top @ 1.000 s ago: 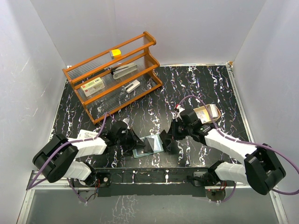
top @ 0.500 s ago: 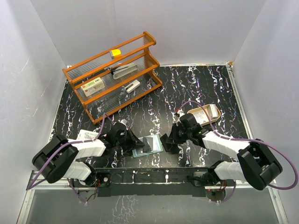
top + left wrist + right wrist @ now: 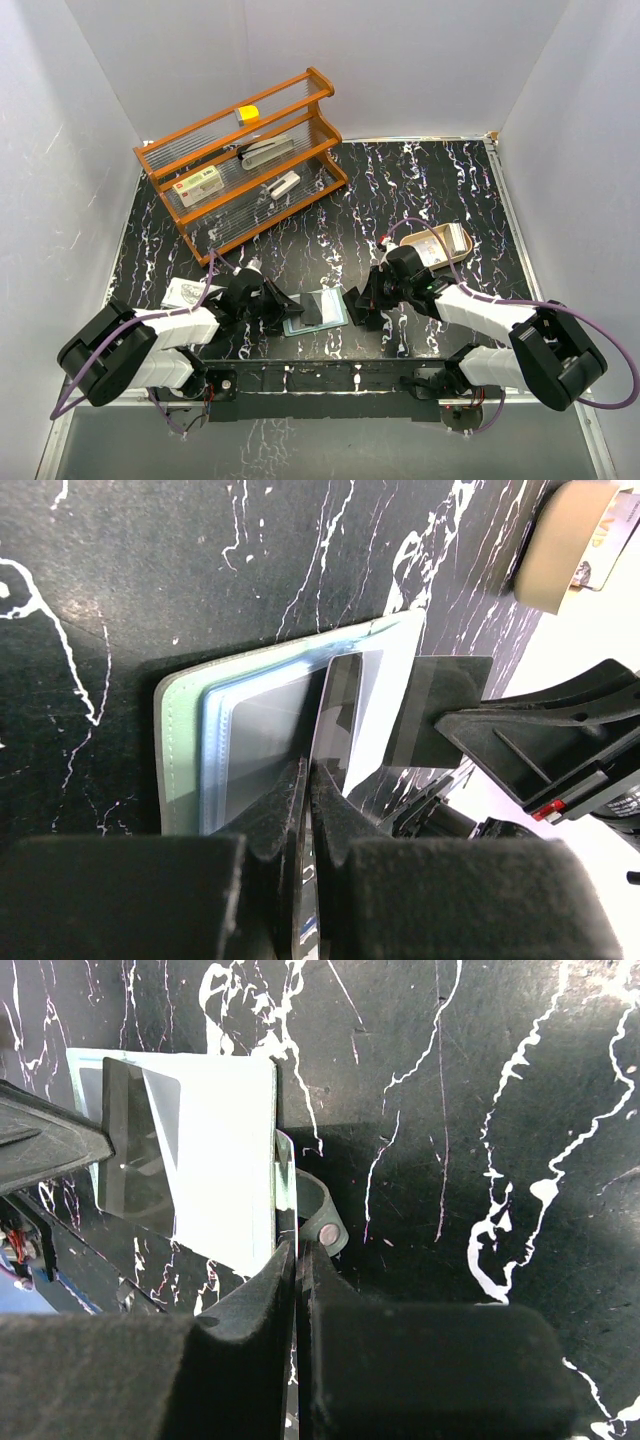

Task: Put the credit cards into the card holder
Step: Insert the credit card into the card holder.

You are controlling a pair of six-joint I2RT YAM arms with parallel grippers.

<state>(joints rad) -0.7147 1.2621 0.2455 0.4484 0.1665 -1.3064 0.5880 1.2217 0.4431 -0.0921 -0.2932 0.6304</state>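
Near the front edge of the bench, between the two arms, the card holder lies open. The left tool is clamped on a credit card held edge-up over the pockets. The right tool pinches another card.

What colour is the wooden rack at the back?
Orange. The rack shows best in the top external view.

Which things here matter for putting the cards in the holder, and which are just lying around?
For the job:
card holder, lying open
card, pinched in the left fingers
right fingers, gripping another card

Lying about:
orange rack
white box on the rack
tan tray
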